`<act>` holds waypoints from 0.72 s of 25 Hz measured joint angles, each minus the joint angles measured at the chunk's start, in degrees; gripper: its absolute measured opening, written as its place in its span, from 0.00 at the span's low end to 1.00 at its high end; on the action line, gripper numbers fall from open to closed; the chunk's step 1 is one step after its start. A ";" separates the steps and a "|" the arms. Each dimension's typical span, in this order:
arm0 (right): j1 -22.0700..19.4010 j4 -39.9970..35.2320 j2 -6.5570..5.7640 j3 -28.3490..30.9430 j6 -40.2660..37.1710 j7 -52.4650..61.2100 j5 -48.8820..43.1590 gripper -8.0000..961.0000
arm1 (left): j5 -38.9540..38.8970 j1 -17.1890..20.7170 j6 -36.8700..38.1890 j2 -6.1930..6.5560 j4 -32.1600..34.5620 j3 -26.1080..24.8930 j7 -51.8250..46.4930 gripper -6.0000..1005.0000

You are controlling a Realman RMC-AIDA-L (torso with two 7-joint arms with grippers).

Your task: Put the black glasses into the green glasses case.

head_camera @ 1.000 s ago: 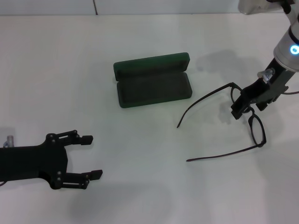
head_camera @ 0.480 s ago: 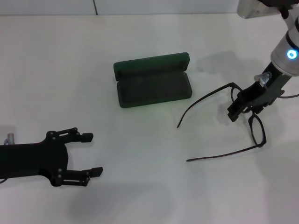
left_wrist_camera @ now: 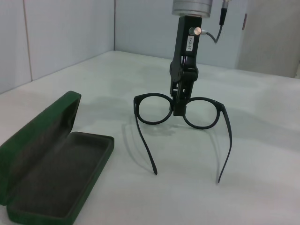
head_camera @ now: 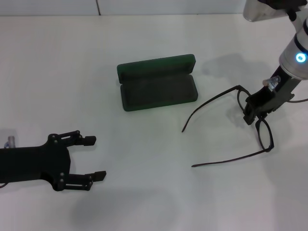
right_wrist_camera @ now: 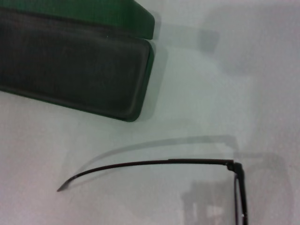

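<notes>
The black glasses [head_camera: 264, 135] stand on the white table with both temple arms unfolded towards the robot's left. My right gripper [head_camera: 251, 115] comes down from above and is closing around the bridge between the two lenses. The left wrist view shows this: the right gripper [left_wrist_camera: 178, 108] is closing around the middle of the black glasses [left_wrist_camera: 202, 112]. One temple arm of the black glasses [right_wrist_camera: 154, 163] crosses the right wrist view. The green glasses case [head_camera: 157, 87] lies open left of the glasses, lid raised at the back, dark lining showing, with nothing inside. My left gripper [head_camera: 95, 158] rests open near the front left.
The green glasses case [left_wrist_camera: 47, 164] appears in the left wrist view, and the green glasses case [right_wrist_camera: 70, 61] also fills the upper part of the right wrist view. Bare white table [head_camera: 154, 159] separates the left gripper, the case and the glasses.
The right gripper's fingers have begun to close around the glasses' bridge and the gripper has moved slightly down. Glasses, case and left arm stay where they were.
</notes>
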 joint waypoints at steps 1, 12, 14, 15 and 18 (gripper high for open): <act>-0.01 0.00 -0.01 -0.01 0.00 0.00 0.00 0.56 | 0.00 0.00 0.00 0.00 0.00 0.00 0.00 0.88; -0.20 -0.80 -0.73 -0.05 -0.60 -0.02 -0.40 0.14 | 0.00 -0.10 0.00 0.00 0.00 0.00 -0.16 0.88; -0.20 -0.87 -0.81 -0.05 -0.60 -0.15 -0.42 0.14 | 0.00 -0.11 0.00 0.00 0.00 0.00 -0.24 0.88; -0.20 -0.89 -0.82 -0.05 -0.57 -0.22 -0.42 0.14 | 0.00 -0.11 0.00 0.00 0.00 0.00 -0.27 0.88; -0.23 -0.91 -0.83 -0.05 -0.55 -0.37 -0.45 0.13 | 0.00 -0.28 0.00 0.00 0.00 0.01 -0.30 0.88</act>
